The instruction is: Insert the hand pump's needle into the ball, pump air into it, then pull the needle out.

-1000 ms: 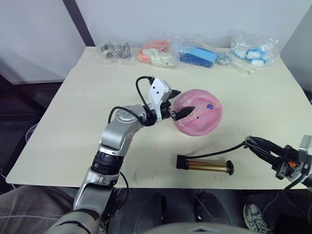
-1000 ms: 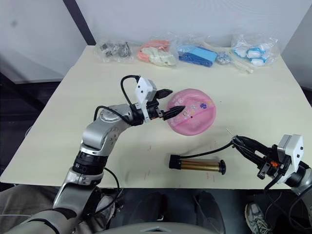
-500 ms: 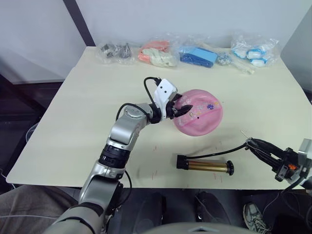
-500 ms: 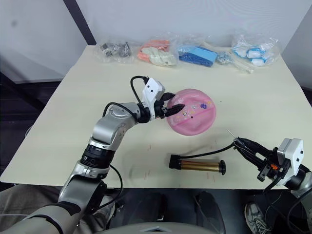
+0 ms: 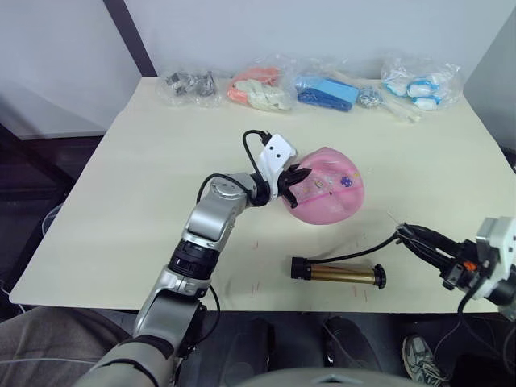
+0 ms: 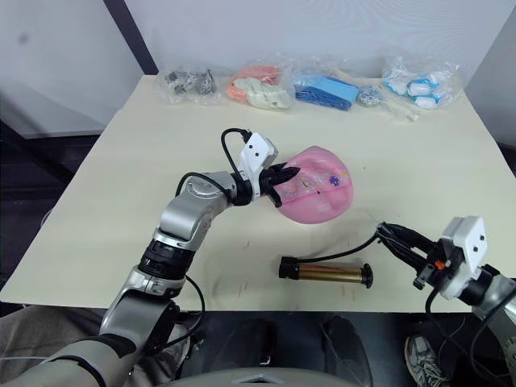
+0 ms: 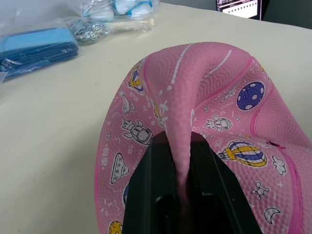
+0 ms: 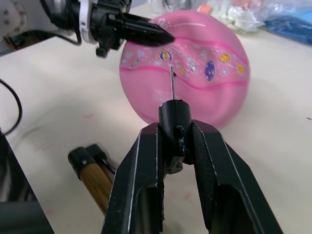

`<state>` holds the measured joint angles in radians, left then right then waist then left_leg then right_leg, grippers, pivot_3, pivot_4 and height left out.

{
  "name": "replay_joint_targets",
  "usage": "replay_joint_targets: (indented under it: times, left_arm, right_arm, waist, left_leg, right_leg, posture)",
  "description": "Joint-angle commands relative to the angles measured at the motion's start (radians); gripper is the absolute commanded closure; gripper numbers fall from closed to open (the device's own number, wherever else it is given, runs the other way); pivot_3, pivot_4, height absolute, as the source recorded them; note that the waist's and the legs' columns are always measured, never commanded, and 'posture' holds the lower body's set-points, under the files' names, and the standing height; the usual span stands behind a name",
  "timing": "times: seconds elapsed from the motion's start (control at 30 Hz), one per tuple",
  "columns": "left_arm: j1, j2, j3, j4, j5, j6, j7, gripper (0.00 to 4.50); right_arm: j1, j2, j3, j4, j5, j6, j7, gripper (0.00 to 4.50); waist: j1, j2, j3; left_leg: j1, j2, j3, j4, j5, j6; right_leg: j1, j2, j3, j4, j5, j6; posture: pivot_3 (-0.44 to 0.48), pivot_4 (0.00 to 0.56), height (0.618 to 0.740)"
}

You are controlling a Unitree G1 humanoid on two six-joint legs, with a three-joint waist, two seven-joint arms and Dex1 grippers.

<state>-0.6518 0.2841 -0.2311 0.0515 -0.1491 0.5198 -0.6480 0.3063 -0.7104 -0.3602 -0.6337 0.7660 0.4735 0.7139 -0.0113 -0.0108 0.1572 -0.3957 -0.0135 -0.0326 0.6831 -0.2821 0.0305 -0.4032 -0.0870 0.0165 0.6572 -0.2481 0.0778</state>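
The pink ball [image 5: 330, 197], soft and partly caved in, lies at the table's middle. My left gripper [image 5: 298, 179] is shut on a fold of its rubber skin at its left side; in the left wrist view the pink fold stands pinched between the black fingers [image 7: 158, 185]. The hand pump [image 5: 339, 273] lies flat near the front edge, its black hose [image 5: 363, 254] curving right to my right gripper [image 8: 173, 141]. That gripper is shut on the black fitting of the needle [image 8: 171, 83], which points toward the ball from a short gap away.
Several clear bags line the far edge of the table [image 5: 145, 185]: dark metal parts [image 5: 189, 85], orange and white items [image 5: 258, 89], blue items [image 5: 326, 90], white and blue items [image 5: 419, 81]. The pump lies close to the front edge.
My left gripper reached onto the ball's left side and closed from wide open, pinching up a fold of rubber. My right gripper with the needle shifted slightly left, toward the ball.
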Motion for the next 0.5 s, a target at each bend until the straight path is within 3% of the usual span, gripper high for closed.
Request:
replay_joint_targets:
  times: [0.03,0.23,0.5]
  left_arm:
    - [-0.001,-0.003,-0.007,-0.035,0.025,-0.048,0.012,4.46]
    - [0.002,-0.011,-0.017,-0.035,0.043,-0.06,0.011,4.46]
    - [0.006,-0.015,-0.022,-0.03,0.061,-0.075,0.008,4.46]
  right_arm:
    - [-0.071,-0.069,0.022,-0.063,0.057,0.161,-0.095,4.18]
    - [-0.276,-0.143,0.071,-0.033,0.189,0.397,-0.2,4.18]
    - [-0.537,-0.216,0.173,0.064,0.256,0.629,-0.229,4.18]
  waist:
    - [0.001,0.0,0.0]
    - [0.0,-0.001,0.0]
    - [0.003,-0.002,0.001]
  left_leg:
    - [0.0,0.0,0.0,0.0,0.0,0.0]
    - [-0.001,0.0,0.0,0.0,0.0,0.0]
    - [-0.002,-0.001,-0.001,0.001,0.0,0.0]
  right_leg:
    - [0.0,0.0,0.0,0.0,0.0,0.0]
    - [0.0,0.0,-0.001,0.0,0.0,0.0]
    - [0.0,-0.001,-0.002,-0.001,0.0,0.0]
  posture:
    - [0.0,0.15,0.736]
    - [0.0,0.15,0.736]
    - [0.0,0.15,0.736]
